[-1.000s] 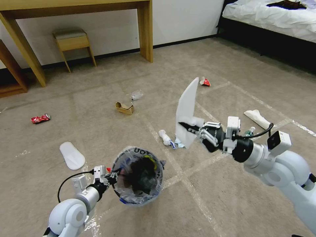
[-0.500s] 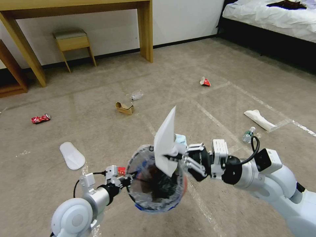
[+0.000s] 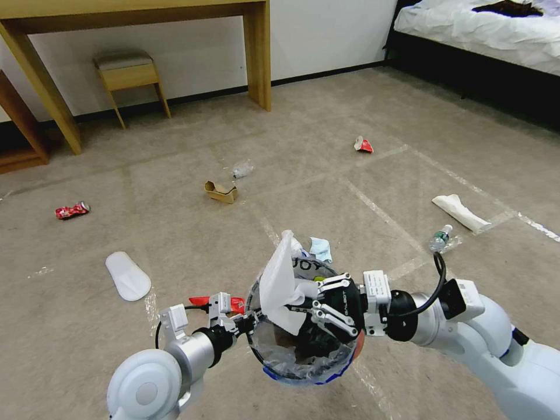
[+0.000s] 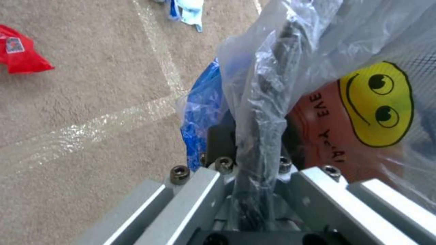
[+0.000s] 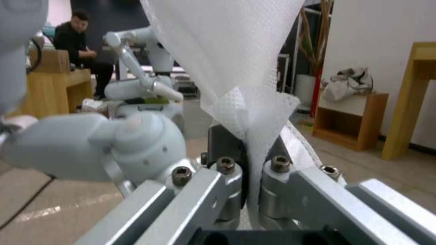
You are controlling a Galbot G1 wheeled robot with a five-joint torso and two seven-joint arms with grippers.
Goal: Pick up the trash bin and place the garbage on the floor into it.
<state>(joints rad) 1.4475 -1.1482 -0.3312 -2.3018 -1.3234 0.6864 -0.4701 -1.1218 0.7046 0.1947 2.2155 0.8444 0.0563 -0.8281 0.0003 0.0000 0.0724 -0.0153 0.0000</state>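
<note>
The trash bin [image 3: 274, 345], red with a blue band and a clear lettered bag [image 4: 327, 136], hangs tilted above the floor [image 3: 175, 233]. My left gripper [image 3: 248, 322] is shut on its bagged rim [image 4: 257, 160]. My right gripper [image 3: 303, 306] is shut on a white flat slipper [image 3: 279, 284], whose lower end sits at the bin's mouth; in the right wrist view the slipper [image 5: 236, 68] is pinched between the fingers. Garbage on the carpet: a red can [image 3: 72, 210], a cardboard scrap [image 3: 220, 191], a clear wad [image 3: 242, 168], red wrappers [image 3: 363, 144] [image 4: 20, 54], a blue mask [image 3: 319, 248] and another slipper [image 3: 127, 275].
A wooden desk leg [image 3: 258, 55] and a stool [image 3: 129, 76] stand at the far wall. A bed [image 3: 484, 29] is at the far right. A plastic bottle [image 3: 440, 238] and a white folded piece [image 3: 461, 211] lie on the right carpet.
My right gripper has carried the white slipper down and left, from above the carpet to the bin's mouth. My left arm has brought the bin rightward to meet it.
</note>
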